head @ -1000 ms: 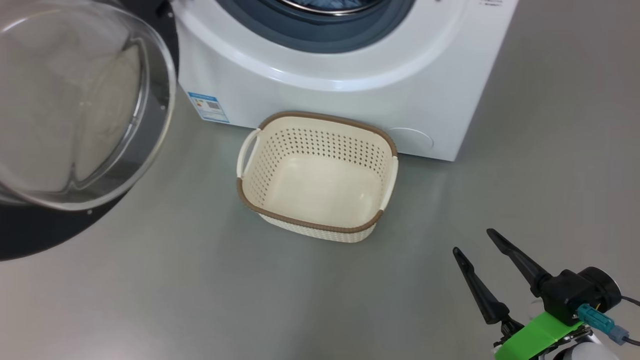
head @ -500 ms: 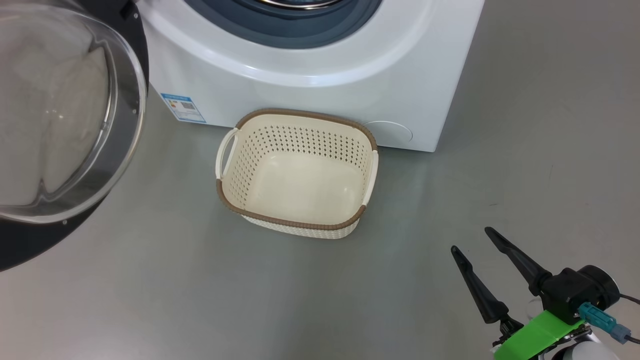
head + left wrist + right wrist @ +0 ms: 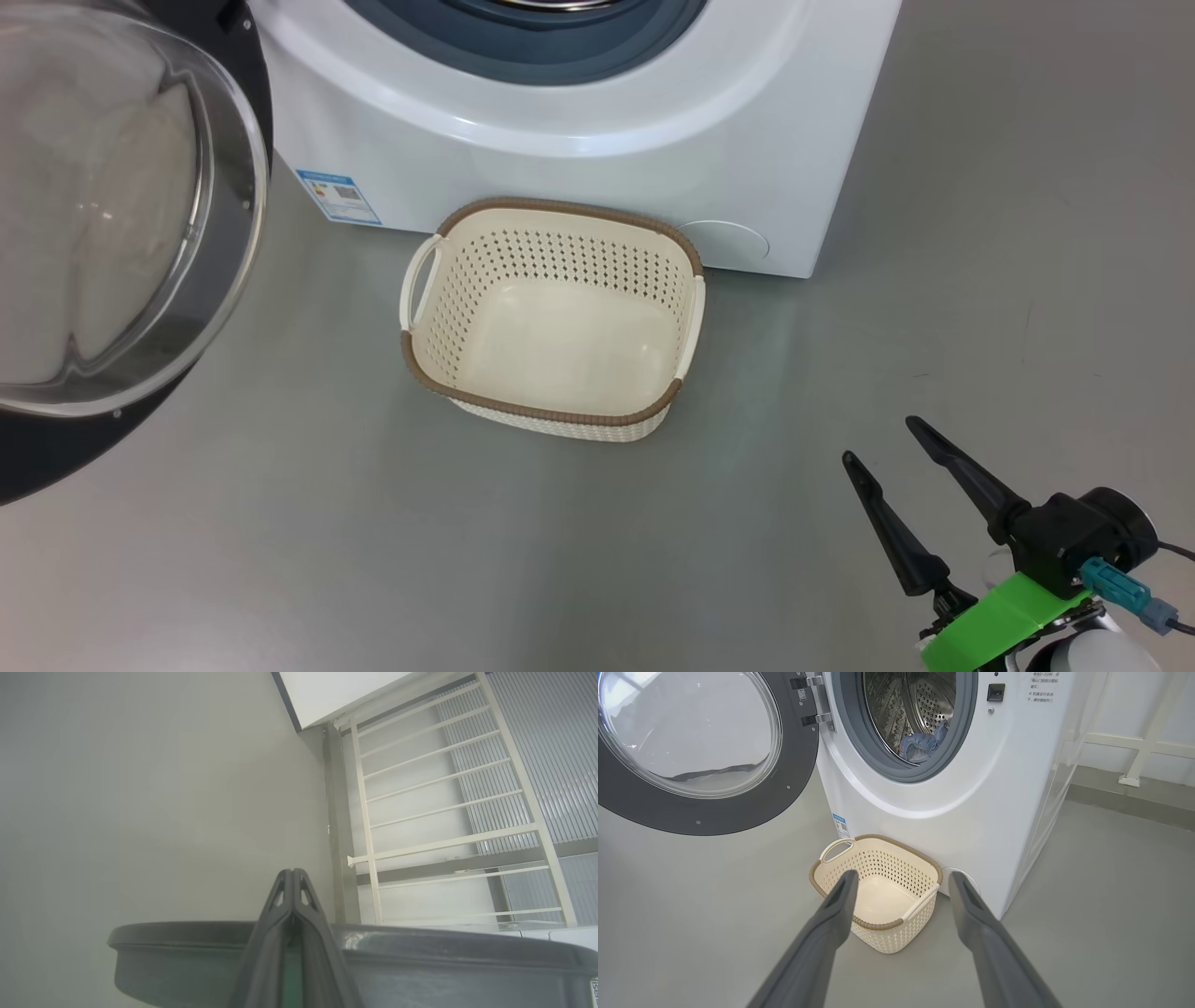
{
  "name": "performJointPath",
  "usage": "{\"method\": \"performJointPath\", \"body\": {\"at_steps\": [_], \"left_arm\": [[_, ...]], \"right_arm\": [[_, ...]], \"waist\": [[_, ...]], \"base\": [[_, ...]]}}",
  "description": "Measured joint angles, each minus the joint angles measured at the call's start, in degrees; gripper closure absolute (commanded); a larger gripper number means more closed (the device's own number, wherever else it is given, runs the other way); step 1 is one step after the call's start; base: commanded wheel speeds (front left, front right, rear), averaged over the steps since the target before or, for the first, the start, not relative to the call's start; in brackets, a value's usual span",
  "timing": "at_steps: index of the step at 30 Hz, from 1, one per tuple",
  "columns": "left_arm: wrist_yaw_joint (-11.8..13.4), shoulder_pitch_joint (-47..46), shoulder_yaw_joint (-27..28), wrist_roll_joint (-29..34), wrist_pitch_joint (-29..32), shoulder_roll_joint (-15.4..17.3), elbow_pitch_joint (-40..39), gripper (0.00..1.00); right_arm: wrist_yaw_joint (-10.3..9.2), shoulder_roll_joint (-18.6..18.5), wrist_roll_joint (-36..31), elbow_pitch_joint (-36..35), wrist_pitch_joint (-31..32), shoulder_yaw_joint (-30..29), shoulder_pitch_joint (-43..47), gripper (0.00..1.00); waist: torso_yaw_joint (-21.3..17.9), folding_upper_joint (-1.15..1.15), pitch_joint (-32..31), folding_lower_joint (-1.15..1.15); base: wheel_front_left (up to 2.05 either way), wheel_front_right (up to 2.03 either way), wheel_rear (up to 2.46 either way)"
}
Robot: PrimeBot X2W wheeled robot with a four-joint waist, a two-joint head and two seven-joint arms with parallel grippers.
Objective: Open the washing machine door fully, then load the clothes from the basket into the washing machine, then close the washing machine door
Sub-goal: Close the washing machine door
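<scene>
Since one second ago your head camera has turned, so the scene sits more to the left; the basket [image 3: 551, 413] keeps its place against the washing machine [image 3: 597, 177]. Your right tool [image 3: 880, 440] hovers over the grey floor [image 3: 373, 523], fingers spread wide, holding nothing. Your left tool [image 3: 292, 872] is closed and empty, reaching past a dark curved rim [image 3: 187, 931]. The basket stands ahead-left of the right tool, well apart. The washing machine door [image 3: 738, 807] hangs open further left. The clothes [image 3: 920, 744] lie in the drum.
</scene>
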Motion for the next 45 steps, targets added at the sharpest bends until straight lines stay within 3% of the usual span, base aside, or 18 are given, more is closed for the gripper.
{"method": "performJointPath", "body": {"at_steps": [18, 32, 38, 45], "left_arm": [[-2.91, 0.46, -2.72, -1.26, 9.53, 1.75, 1.45, 1.00], [-5.08, 3.74, -4.64, -2.65, 21.43, 2.25, -0.30, 1.00], [-5.94, 6.44, -4.53, -5.66, 26.92, 0.43, -3.83, 1.00], [-6.21, 10.36, -5.49, -8.42, 32.82, -4.65, -9.50, 1.00]], "right_arm": [[0.00, 1.01, -0.18, 1.60, -0.37, 0.01, -0.56, 0.00], [0.00, 3.10, -0.18, 3.78, -1.03, 0.35, -0.56, 0.00], [0.00, 3.90, -0.18, 4.74, -1.05, 0.40, -0.55, 0.00], [0.00, 5.11, -0.18, 5.65, -1.10, 0.54, -0.53, 0.00]], "waist": [[-0.65, 0.00, -1.31, 0.00], [-1.01, 0.00, -4.42, 0.00], [-1.22, 0.00, -5.87, 0.00], [-1.46, 0.00, -7.37, 0.00]], "base": [[0.00, 0.00, 0.00], [0.00, 0.00, 0.00], [0.00, 0.00, 0.00], [0.00, 0.00, 0.00]]}}
